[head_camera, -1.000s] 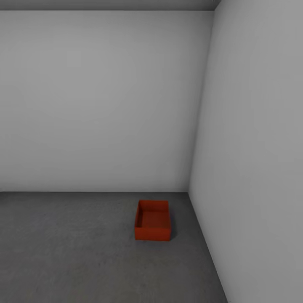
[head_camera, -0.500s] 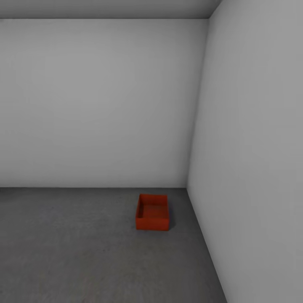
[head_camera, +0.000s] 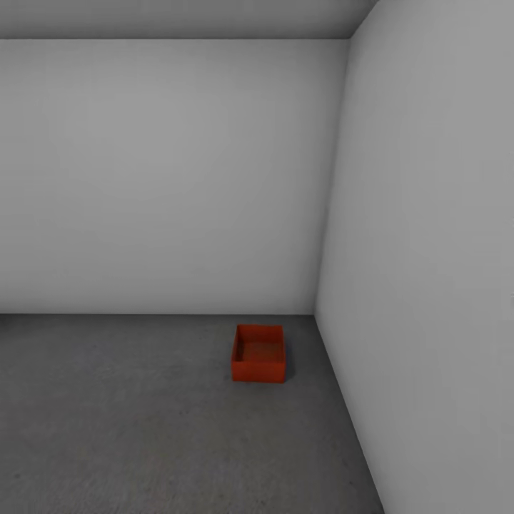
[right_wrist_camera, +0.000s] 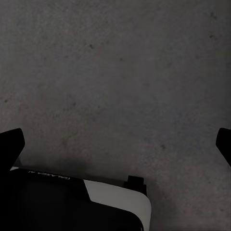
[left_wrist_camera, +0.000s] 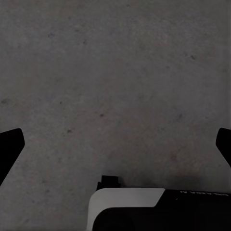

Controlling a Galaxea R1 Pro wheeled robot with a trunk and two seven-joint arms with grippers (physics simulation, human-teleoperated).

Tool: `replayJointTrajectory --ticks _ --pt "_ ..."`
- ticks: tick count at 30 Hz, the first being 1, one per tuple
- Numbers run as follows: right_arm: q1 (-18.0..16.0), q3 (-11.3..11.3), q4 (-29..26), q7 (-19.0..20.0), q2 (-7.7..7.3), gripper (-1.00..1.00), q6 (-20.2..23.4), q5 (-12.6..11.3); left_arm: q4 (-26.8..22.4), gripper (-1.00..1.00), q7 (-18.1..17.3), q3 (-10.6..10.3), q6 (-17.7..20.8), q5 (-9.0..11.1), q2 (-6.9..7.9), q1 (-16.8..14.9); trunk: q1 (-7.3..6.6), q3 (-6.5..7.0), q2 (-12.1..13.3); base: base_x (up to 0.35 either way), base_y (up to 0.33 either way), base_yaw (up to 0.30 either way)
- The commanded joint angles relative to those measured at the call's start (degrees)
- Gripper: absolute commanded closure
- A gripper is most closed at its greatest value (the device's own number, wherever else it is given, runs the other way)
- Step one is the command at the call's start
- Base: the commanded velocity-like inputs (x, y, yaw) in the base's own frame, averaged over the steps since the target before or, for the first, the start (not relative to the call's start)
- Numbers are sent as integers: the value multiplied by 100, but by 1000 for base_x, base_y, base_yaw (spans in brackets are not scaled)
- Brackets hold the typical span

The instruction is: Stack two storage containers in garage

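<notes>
One orange-red storage container (head_camera: 258, 353) sits open-topped and empty on the dark grey concrete floor (head_camera: 143, 414) of the garage, close to the corner where two pale grey walls meet. In the left wrist view my left gripper (left_wrist_camera: 115, 144) hangs open over bare concrete, its dark fingertips (left_wrist_camera: 9, 144) spread to both edges of the picture with nothing between them. My right gripper (right_wrist_camera: 115, 144) stands open the same way above the concrete, fingertips (right_wrist_camera: 10, 144) wide apart and empty.
The back wall (head_camera: 164, 178) and the right wall (head_camera: 428, 250) close in the corner behind the container. Part of the robot's white and black base (left_wrist_camera: 144, 207) shows under the left gripper, and base (right_wrist_camera: 96, 202) under the right.
The whole head view has shifted: the container now looks smaller and higher in the picture and more ceiling shows, so the camera has drawn back from the corner. The container itself has not moved.
</notes>
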Motion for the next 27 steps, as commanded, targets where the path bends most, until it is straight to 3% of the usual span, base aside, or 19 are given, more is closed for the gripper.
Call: replayJointTrajectory --ticks 1,20,27 --pt "-6 -49 6 18 -1 -100 -21 60 26 -100 -39 6 -36 49 -1 -11 3 -13 -13 -11 0 0" --pt "-6 -52 6 18 -1 -100 -21 134 28 -100 2 14 -53 49 11 -15 3 87 -13 -4 0 0" --pt "-6 -49 6 18 -1 -100 -21 148 38 -100 9 15 -60 49 14 -12 3 92 -13 -261 0 0"
